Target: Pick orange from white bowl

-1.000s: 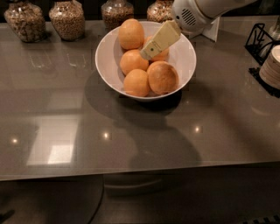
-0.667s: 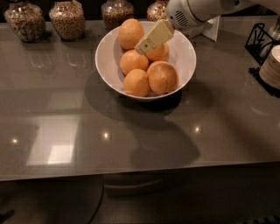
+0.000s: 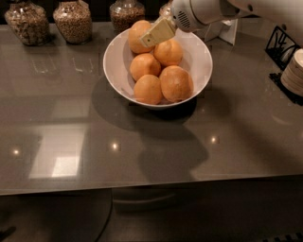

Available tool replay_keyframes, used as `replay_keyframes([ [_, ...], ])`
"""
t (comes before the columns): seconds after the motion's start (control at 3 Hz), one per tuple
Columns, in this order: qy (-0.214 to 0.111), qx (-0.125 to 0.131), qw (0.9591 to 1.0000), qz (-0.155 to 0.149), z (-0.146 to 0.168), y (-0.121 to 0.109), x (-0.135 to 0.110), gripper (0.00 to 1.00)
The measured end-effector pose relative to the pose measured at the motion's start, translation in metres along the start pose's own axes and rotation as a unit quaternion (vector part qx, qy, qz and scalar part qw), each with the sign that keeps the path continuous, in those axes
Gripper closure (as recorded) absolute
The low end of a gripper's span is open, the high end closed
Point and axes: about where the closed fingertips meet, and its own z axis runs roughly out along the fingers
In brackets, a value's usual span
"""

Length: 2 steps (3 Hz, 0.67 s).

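Observation:
The white bowl stands on the dark grey table and holds several oranges. The paler, slightly egg-shaped orange lies at the bowl's back left. A deeper orange one lies right of it, two lie in front, and the biggest mottled one is at the front right. My gripper, cream-coloured on a white arm reaching in from the upper right, is over the bowl's back part, with its tip against the pale orange's right side.
Four glass jars of grain stand along the back edge. A white card stand is behind the bowl. A black wire rack and a stack of plates are at the right edge.
My gripper has moved left and towards the back, from over the middle oranges to the pale orange at the back left. The oranges and bowl have not moved.

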Motion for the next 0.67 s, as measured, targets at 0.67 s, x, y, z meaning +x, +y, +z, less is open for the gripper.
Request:
replay_keyframes([
  [0.67, 0.000, -0.007, 1.0000, 0.004, 0.033, 0.002, 0.002, 0.26],
])
